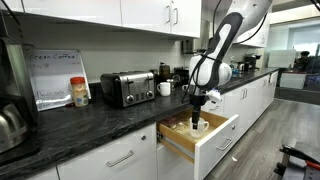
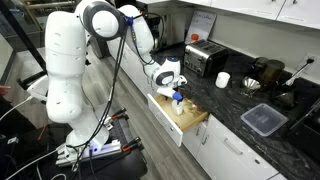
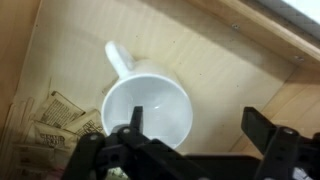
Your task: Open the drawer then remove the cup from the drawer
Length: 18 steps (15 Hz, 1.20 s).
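Observation:
The white drawer [image 1: 222, 142] stands pulled out below the dark countertop, showing its light wooden box [image 2: 192, 113]. In the wrist view the white cup [image 3: 147, 108] sits upright and empty on the wooden floor [image 3: 225, 55], its handle pointing up-left. My gripper [image 3: 195, 125] hangs open just above it. One fingertip [image 3: 133, 120] is over the cup's mouth and the other is over bare wood to the right, so the cup's right wall lies between them. In both exterior views the gripper [image 1: 197, 101] [image 2: 176, 97] reaches down into the drawer.
On the counter stand a toaster [image 1: 127, 87], another white mug [image 1: 165, 88] and a red-lidded jar [image 1: 79, 92]. A clear plastic container [image 2: 263, 118] lies further along. Printed paper [image 3: 55, 122] lies in the drawer beside the cup. Upper cabinets hang overhead.

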### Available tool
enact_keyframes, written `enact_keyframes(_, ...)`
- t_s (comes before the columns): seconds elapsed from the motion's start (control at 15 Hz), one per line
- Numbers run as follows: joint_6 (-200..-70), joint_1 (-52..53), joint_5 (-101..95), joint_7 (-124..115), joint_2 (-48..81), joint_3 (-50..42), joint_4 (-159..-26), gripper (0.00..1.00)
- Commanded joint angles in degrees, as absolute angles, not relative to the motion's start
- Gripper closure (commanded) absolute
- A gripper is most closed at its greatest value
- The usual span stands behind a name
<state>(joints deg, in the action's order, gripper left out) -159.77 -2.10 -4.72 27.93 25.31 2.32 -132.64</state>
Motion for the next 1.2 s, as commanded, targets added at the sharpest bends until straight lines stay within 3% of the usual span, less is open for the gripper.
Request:
enact_keyframes(0.0,-162.8,-3.81,-7.0,27.26,27.38,3.08,-132.87,0.0)
enact_keyframes(0.53,-164.67,-4.2,-8.84,27.09,30.14,3.08,-132.63,0.0)
enact_keyframes(0.6,-164.75,-4.05,-9.19,26.99,30.29,2.95,-132.59,0.25)
enact_keyframes(0.67,-164.75,-3.95,-9.49,26.9,30.36,2.87,-132.58,0.26)
enact_keyframes(1.13,-164.59,-3.84,-10.65,26.71,30.5,2.8,-132.78,0.76)
